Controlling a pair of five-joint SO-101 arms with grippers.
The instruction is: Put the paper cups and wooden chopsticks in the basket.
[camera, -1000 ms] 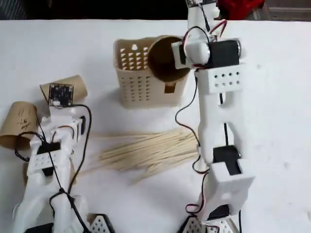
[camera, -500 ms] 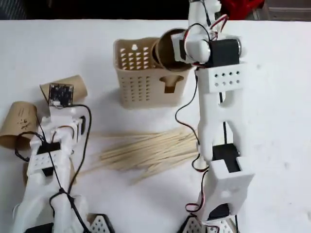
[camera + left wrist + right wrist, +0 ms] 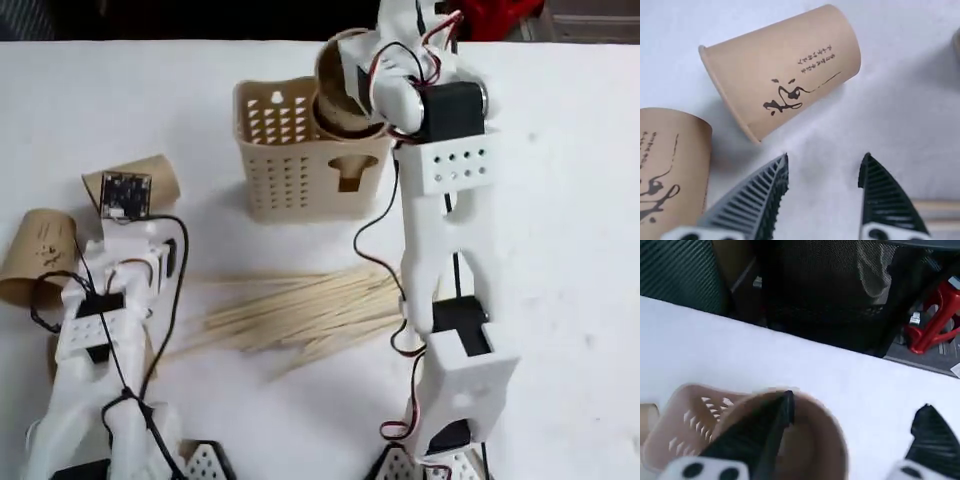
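well, two paper cups are at the basket (image 3: 285, 175).

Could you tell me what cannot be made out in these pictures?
High view: the inside of the basket, covered by two cups and the right arm.
High view: one end of the chopsticks, under that arm.
Left wrist view: a second cup, cut off by the edge.

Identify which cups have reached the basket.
The two cups at the basket, by the right gripper; the other cups lie on the table near the left arm.
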